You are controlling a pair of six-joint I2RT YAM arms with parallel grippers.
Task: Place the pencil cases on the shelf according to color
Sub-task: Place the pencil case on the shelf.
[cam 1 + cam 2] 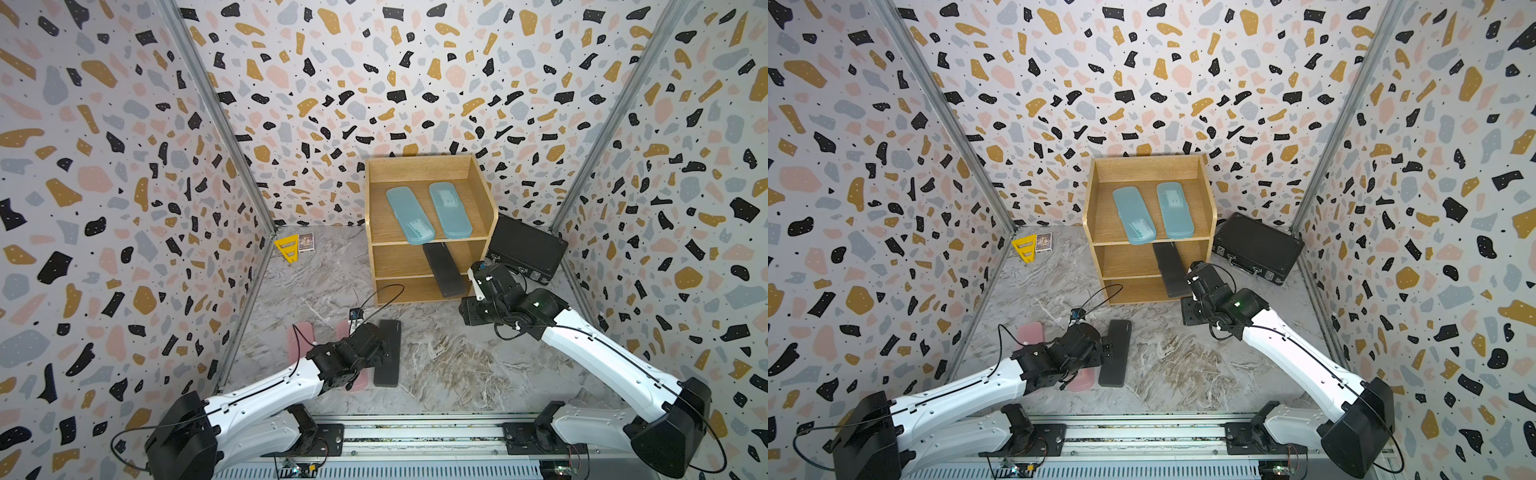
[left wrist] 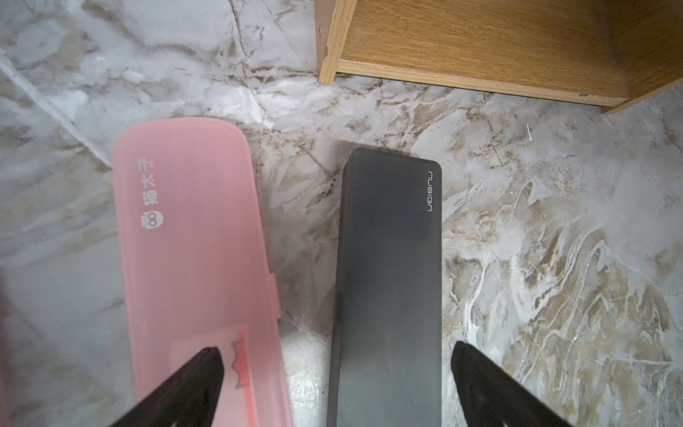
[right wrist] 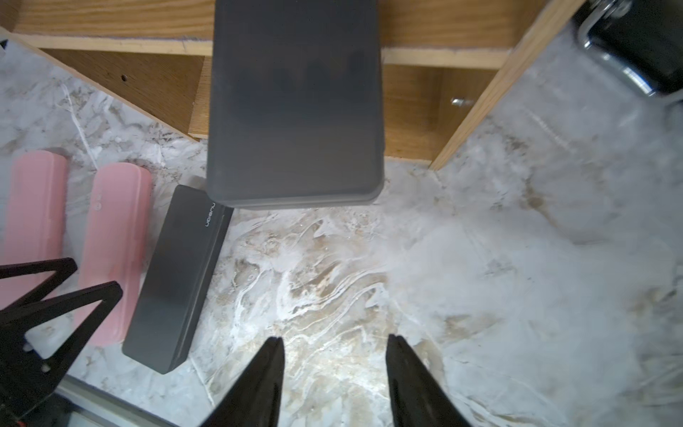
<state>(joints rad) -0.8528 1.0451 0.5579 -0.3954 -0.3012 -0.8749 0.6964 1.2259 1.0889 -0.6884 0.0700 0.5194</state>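
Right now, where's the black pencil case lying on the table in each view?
Top view: black pencil case, lower centre.
Top view: lower centre too.
Left wrist: the case under the open left gripper.
Right wrist: the case beside two pink cases.
Landmark: shelf beyond its far end.

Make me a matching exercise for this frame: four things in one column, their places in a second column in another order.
1 teal cases
2 pink cases
3 briefcase
4 yellow triangle

A on the table, near side
B at the back wall, left of the shelf
C on the shelf's top tier
D right of the shelf

Pairs: 1-C, 2-A, 3-D, 4-B.
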